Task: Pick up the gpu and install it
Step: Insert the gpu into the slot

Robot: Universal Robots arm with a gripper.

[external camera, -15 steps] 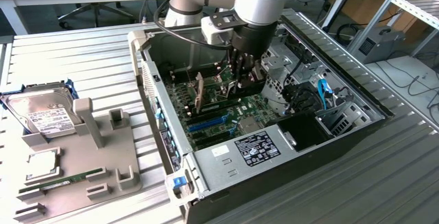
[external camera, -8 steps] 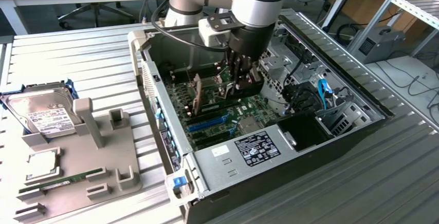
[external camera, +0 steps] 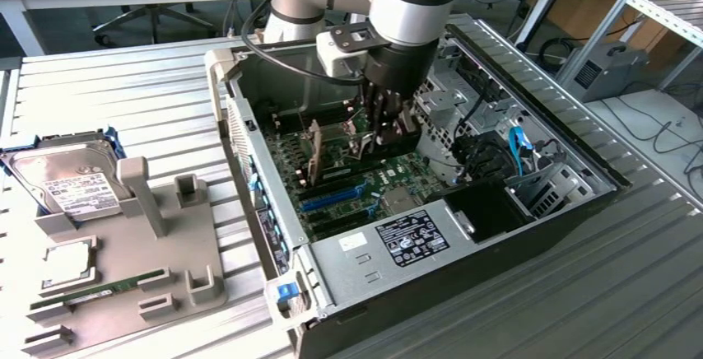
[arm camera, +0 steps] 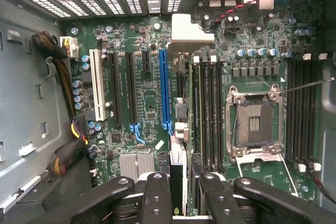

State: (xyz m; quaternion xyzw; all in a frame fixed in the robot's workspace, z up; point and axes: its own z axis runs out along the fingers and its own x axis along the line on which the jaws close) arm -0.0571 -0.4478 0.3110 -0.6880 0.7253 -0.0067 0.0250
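Note:
My gripper (external camera: 387, 124) reaches down into the open computer case (external camera: 571, 202), just above the motherboard (external camera: 379, 182). It is shut on the gpu (external camera: 396, 143), a thin dark card held on edge. In the wrist view the gpu (arm camera: 181, 103) shows edge-on between my fingers (arm camera: 157, 198), its silver bracket (arm camera: 191, 30) at the far end toward the case's vented rear wall. The card hangs over the board close beside the long blue slot (arm camera: 164, 87). Whether its lower edge touches the board is hidden.
Black slots (arm camera: 131, 87) and a white slot (arm camera: 97, 85) lie beyond the blue one; memory slots (arm camera: 207, 108) and the bare processor socket (arm camera: 254, 124) lie on the card's other side. Cable bundles (arm camera: 60, 72) hug the case wall. On the exterior view's left, a grey fixture (external camera: 165, 244) holds a hard drive (external camera: 66, 182) and a green memory stick (external camera: 99, 289).

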